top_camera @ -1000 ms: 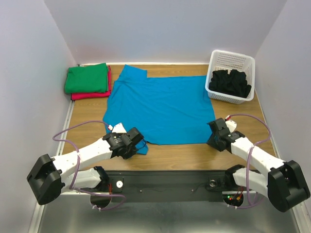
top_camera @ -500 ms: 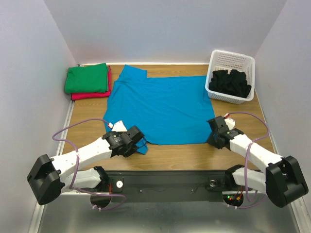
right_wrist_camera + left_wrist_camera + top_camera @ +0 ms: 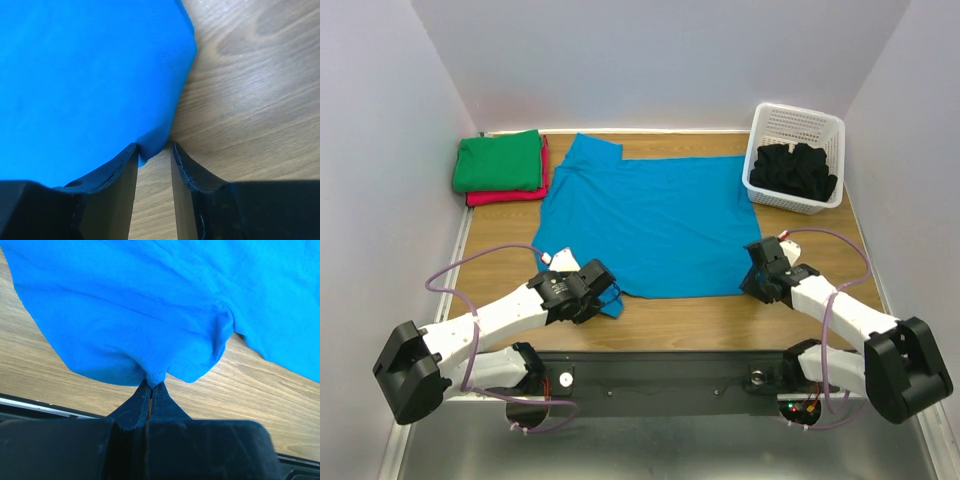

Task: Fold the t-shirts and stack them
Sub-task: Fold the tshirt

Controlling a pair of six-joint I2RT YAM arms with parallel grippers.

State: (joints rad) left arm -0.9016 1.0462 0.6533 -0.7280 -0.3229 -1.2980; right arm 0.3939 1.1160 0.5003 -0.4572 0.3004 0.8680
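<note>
Folding turquoise t-shirt (image 3: 650,225) — left gripper (image 3: 151,383) pinches hem corner; right gripper (image 3: 154,146) slightly parted astride other, seemingly unclamped. Next: clamp, lift.

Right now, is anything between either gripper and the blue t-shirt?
Nothing visible. The left gripper is shut on the blue t-shirt at its near left corner; the right gripper, open, straddles the near right corner.

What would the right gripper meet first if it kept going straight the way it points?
The turquoise t-shirt: its near corner sits between the open fingers of the right gripper, so cloth comes first. How high the gripper rides over the table is unclear.
</note>
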